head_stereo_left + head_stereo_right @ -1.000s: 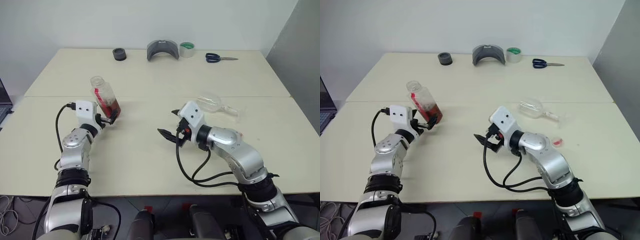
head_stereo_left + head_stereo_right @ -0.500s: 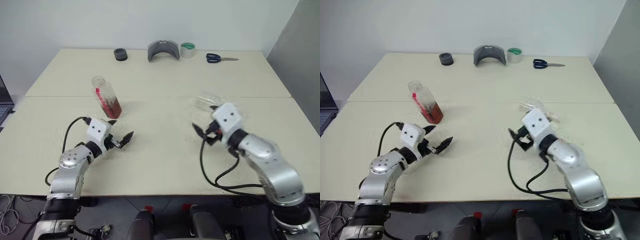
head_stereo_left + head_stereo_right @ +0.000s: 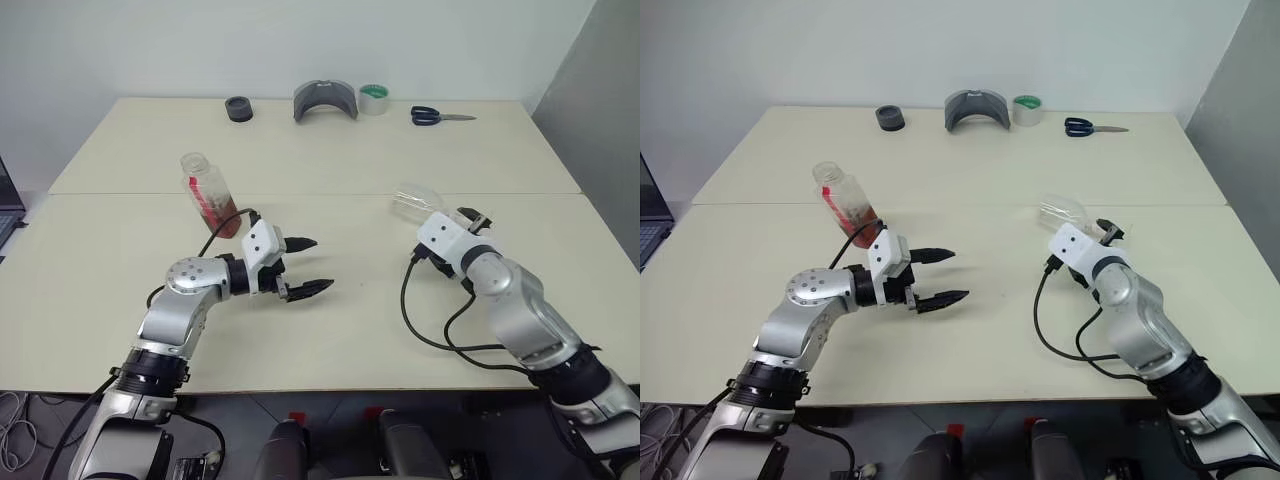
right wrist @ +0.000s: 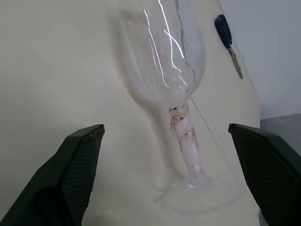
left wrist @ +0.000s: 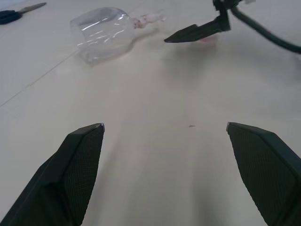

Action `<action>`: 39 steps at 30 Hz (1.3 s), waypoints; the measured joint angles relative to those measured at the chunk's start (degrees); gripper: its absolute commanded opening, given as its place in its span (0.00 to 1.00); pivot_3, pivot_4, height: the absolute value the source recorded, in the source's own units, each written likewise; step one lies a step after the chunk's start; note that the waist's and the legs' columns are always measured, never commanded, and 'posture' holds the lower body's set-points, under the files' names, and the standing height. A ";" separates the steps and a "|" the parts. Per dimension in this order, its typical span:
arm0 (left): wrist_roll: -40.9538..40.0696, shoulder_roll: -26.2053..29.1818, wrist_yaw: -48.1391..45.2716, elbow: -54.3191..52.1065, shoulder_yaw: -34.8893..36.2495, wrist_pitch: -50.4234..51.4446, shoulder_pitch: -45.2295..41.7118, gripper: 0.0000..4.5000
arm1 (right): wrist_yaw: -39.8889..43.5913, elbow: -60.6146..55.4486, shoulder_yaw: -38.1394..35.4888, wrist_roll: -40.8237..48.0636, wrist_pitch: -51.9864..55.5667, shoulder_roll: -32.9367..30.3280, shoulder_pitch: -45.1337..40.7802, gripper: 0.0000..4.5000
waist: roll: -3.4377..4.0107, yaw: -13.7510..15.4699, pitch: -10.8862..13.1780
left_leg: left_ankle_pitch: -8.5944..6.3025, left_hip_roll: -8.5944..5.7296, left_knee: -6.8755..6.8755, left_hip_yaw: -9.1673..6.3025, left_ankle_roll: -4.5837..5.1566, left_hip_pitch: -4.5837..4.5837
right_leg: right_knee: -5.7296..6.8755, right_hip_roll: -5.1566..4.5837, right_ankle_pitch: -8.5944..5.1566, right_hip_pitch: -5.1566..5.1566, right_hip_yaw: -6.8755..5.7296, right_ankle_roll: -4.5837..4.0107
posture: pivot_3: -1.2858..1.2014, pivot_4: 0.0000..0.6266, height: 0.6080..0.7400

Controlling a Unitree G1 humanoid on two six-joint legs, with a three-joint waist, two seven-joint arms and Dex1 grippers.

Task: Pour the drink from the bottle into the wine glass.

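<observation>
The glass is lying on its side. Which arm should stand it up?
Right: its open gripper already faces the wine glass. The left gripper hangs open mid-table, away from it.

Two pale cream tables (image 3: 330, 150) stand pushed together, with a thin seam running across between them. Behind them rises a plain white wall (image 3: 300, 40), and a grey panel (image 3: 600, 90) stands at the right edge. Along the far side of the table lie a small black ring (image 3: 239, 108), a grey curved piece (image 3: 325, 100), a roll of tape (image 3: 374, 99) and blue-handled scissors (image 3: 436, 116). The light is even and soft.
</observation>
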 measured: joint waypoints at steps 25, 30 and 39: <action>2.42 -5.90 -0.68 3.59 -1.56 -3.79 -2.97 1.00 | -4.02 32.72 8.12 -21.35 -5.59 10.63 -13.37 1.00 | 0.01 -0.21 0.00 | 0.00 -0.01 0.01 0.03 -0.01 0.04 | 0.05 0.00 0.01 -0.03 0.03 -0.01 | 0.52 0.24 1.00; 2.70 -6.20 -0.44 4.25 -1.56 -3.99 -3.08 1.00 | -4.22 38.39 7.65 -21.44 -8.22 11.88 -15.46 0.72 | 0.01 -0.23 0.00 | 0.00 0.00 0.01 0.02 -0.01 0.04 | 0.06 0.00 0.01 -0.03 0.03 -0.01 | 0.52 0.24 1.00; 2.73 -6.23 1.00 4.13 -1.50 -3.39 -3.05 1.00 | -3.78 39.70 5.48 -21.56 -10.35 12.25 -15.97 0.06 | 0.01 -0.26 0.00 | 0.00 0.00 0.01 0.02 -0.01 0.04 | 0.06 0.01 0.01 -0.03 0.03 -0.01 | 0.52 0.24 1.00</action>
